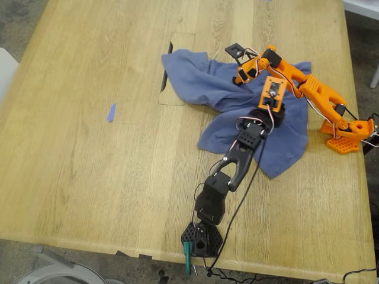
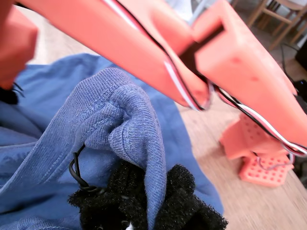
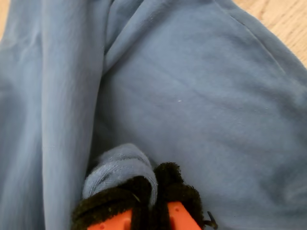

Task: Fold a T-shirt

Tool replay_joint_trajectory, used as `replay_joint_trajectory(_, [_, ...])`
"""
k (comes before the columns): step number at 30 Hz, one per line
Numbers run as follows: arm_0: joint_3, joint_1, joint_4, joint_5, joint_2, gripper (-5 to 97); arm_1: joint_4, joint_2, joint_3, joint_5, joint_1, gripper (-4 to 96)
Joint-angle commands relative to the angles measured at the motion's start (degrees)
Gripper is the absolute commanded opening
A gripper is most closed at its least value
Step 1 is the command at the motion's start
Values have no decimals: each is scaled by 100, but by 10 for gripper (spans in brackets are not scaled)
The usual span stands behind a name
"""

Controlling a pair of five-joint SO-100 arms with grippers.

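Note:
The slate-blue T-shirt (image 1: 195, 77) lies crumpled on the wooden table, bunched under both arms; its print is hidden. My first gripper (image 1: 270, 106), on the black arm, is shut on a ribbed fold of the T-shirt (image 2: 120, 115), pinched between its black foam pads (image 2: 182, 201). My second gripper (image 1: 245, 74), on the orange arm, is shut on a small bunched fold of the T-shirt (image 3: 192, 96) between its foam-covered fingertips (image 3: 172, 187). The two grippers are close together over the middle of the cloth.
A small blue scrap of tape (image 1: 111, 112) lies on the table toward the exterior view's left. A rectangular hatch (image 1: 177, 65) in the tabletop is partly under the shirt. The orange arm's base (image 1: 346, 136) stands at the right edge, the black arm's base (image 1: 201, 239) at the near edge.

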Motion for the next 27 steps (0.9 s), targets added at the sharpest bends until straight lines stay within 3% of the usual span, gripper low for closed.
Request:
replay_joint_trajectory(1, [-756,536,-9,-62,185,-1,-53,53,-290,18,202,-1])
replay_joint_trajectory(13, [-1723,1406,-167,-123,-1301,-1,-413,-343,-290,-18,571,-1])
replay_joint_trajectory(27, [-4192,1898,246,-220,-3691,-1,-466,-457,-290,9,624,-1])
